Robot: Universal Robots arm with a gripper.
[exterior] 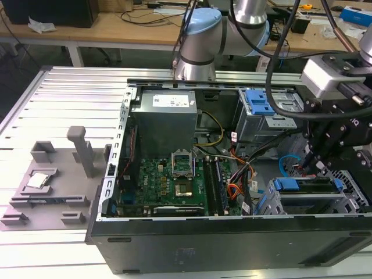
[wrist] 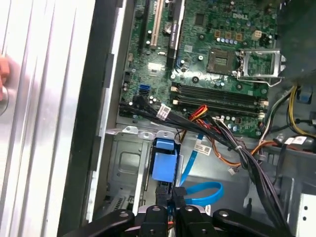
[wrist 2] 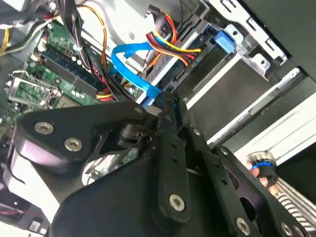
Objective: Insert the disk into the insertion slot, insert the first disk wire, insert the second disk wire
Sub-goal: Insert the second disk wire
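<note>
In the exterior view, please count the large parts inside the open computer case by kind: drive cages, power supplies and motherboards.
Drive cages: 2, the upper cage and the lower cage
Power supply: 1
Motherboard: 1
Total: 4

A green motherboard (exterior: 174, 180) with its open processor socket (exterior: 183, 187) lies well away from the tool, beyond a bundle of coloured cables (wrist: 217, 128) nearer it.
</note>
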